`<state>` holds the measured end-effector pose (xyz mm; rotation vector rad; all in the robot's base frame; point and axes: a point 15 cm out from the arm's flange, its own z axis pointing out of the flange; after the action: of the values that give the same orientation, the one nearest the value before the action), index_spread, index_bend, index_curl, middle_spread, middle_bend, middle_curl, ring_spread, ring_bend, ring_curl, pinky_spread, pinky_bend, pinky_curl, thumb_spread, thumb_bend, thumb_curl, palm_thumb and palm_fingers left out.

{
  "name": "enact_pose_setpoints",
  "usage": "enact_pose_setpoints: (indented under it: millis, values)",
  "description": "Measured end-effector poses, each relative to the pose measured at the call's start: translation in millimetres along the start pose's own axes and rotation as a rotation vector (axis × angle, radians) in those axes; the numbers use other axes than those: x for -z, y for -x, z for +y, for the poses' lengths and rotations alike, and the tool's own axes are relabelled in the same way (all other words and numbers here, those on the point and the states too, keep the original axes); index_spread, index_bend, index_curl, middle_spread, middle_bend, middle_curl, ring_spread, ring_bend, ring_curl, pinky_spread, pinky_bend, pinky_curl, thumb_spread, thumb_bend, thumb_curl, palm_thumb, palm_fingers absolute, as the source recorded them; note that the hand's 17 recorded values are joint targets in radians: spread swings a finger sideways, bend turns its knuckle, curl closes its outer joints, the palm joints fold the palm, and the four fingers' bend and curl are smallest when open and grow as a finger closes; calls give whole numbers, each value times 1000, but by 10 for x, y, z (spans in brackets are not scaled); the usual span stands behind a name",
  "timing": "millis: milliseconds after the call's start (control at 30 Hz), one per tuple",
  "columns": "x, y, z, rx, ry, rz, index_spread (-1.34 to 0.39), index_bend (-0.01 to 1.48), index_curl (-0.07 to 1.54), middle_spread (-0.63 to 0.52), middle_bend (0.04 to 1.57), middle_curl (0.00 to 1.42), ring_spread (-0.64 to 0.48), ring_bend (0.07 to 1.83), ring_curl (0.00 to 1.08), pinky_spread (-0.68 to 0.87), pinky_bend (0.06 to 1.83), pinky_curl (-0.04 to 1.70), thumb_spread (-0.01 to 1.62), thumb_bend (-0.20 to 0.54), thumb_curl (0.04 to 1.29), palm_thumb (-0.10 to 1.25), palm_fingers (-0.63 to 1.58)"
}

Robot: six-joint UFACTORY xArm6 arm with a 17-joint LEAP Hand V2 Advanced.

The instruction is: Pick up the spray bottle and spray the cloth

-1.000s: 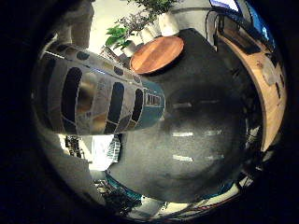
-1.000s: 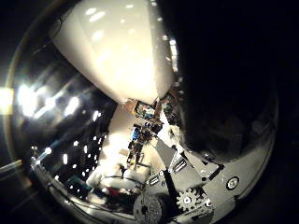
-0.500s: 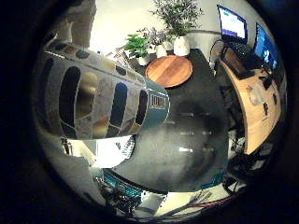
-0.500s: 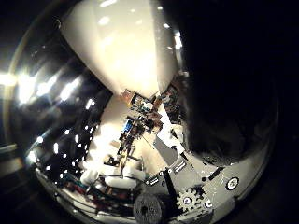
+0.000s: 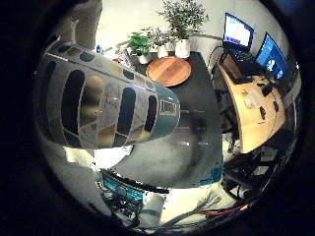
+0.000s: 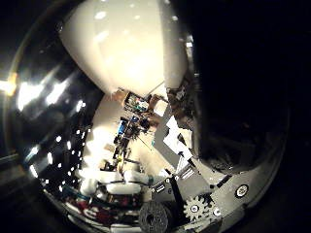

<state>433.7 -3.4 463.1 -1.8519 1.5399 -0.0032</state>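
Note:
The spray bottle [image 5: 98,98] fills much of the right little finger side palm view, close against the palm; its label is grey with dark oval panels. The bottle's white body [image 6: 126,49] fills much of the right thumb side palm view. My hand [image 6: 185,189] shows there as black and geared parts curled beside the bottle and holds it. The bottle is lifted well above a dark surface [image 5: 192,133]. A pale patch [image 5: 108,157] just past the bottle's edge may be the cloth; I cannot tell for sure.
A round wooden board lies on the dark surface, near its far end, with potted plants [image 5: 182,15] behind it. A wooden desk [image 5: 251,103] with monitors [image 5: 236,29] runs along one side. A teal object [image 5: 123,189] lies below the bottle.
The whole background has shifted and shrunk, so the hand has moved up and turned. The bottle keeps its place against the palm, carried along.

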Motion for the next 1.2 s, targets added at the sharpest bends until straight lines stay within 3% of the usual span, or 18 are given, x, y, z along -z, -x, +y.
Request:
enact_pose_setpoints:
  millis: [567,1200]
  values:
    - [-417,520,-114,115,72,222,-221,1193,801,-119,1399,712,-250,1304,878,-217,1000,1455,1147,-12,570,1022,1110]
    - [-1520,853,-38,310,221,414,-221,1194,797,-119,1398,710,-252,1294,890,-217,1007,1458,1126,-14,575,1006,1113]
